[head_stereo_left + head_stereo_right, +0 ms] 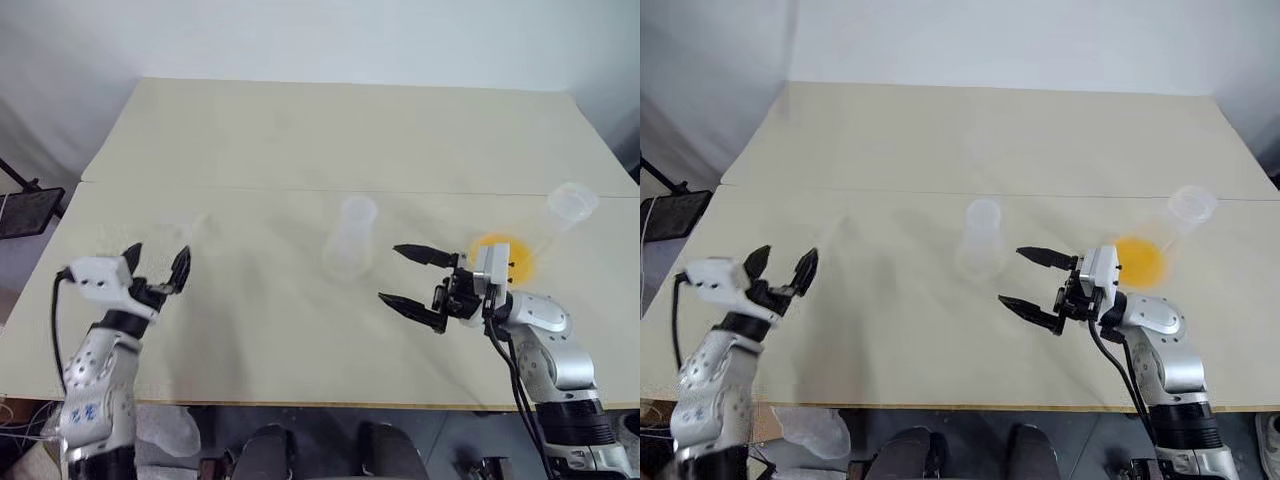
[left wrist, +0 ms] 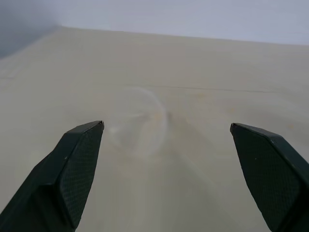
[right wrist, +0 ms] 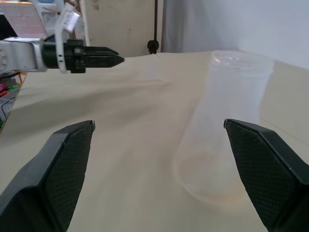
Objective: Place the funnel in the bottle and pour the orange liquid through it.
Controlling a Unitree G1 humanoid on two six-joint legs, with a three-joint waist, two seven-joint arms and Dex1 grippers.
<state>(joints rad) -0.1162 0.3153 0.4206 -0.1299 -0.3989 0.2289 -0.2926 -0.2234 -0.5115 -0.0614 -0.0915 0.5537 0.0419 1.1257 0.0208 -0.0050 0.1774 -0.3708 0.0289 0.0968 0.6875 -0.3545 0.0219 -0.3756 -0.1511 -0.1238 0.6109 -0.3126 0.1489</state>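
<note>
We saw the bottle standing upright mid-table, with the right gripper spread wide and empty at its four o'clock. The orange liquid sat behind that gripper, at three o'clock. The funnel lay just ahead of the left gripper, also spread wide, at the bottle's nine o'clock.

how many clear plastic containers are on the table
3: the bottle upright mid-table, the funnel lying ahead of the left gripper, and a flask holding orange liquid far right.
</note>
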